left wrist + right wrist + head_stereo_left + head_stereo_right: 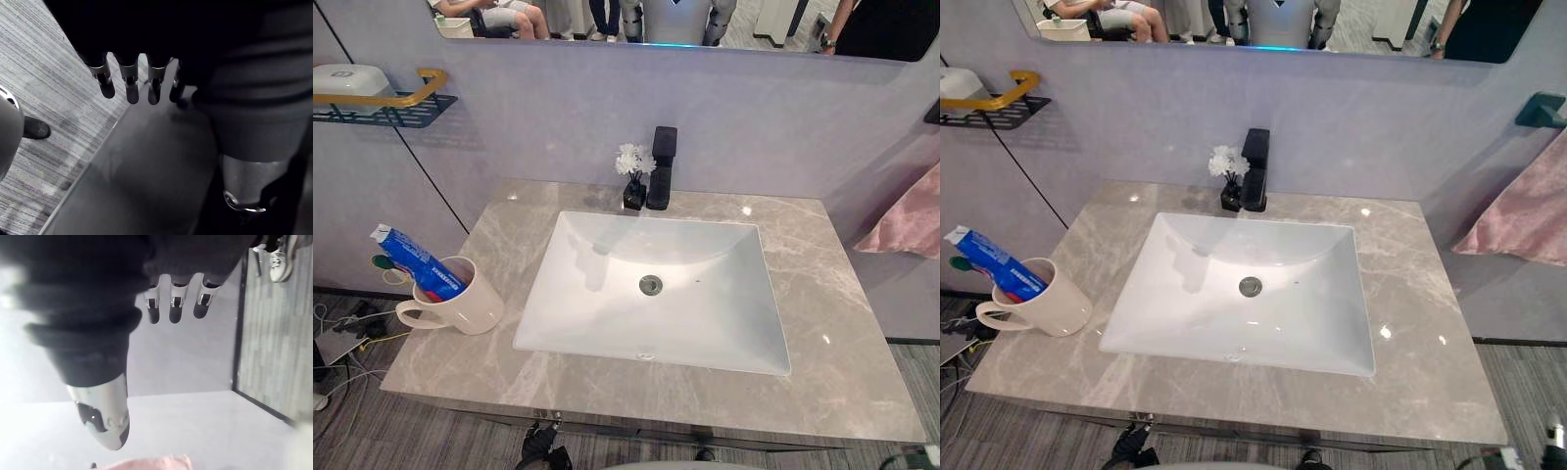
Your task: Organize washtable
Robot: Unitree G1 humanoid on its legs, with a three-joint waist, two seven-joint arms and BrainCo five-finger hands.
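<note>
Cream mug (462, 302) holding a blue, white-lettered toothpaste tube (411, 260) stands on the marble counter (847, 328); left hand (131, 84) and right hand (176, 304) hang with fingers straight, empty.

Marble countertop (842, 333): mug (470, 304) left, flower vase (634, 191) beside faucet (661, 171).

Bright light floods my worktop (842, 333), with small glints and a sheen in the sink (578, 294). The tap (661, 166) throws a soft shadow. My left hand (129, 83) hangs in gloom, my right hand (176, 303) against glare.
</note>
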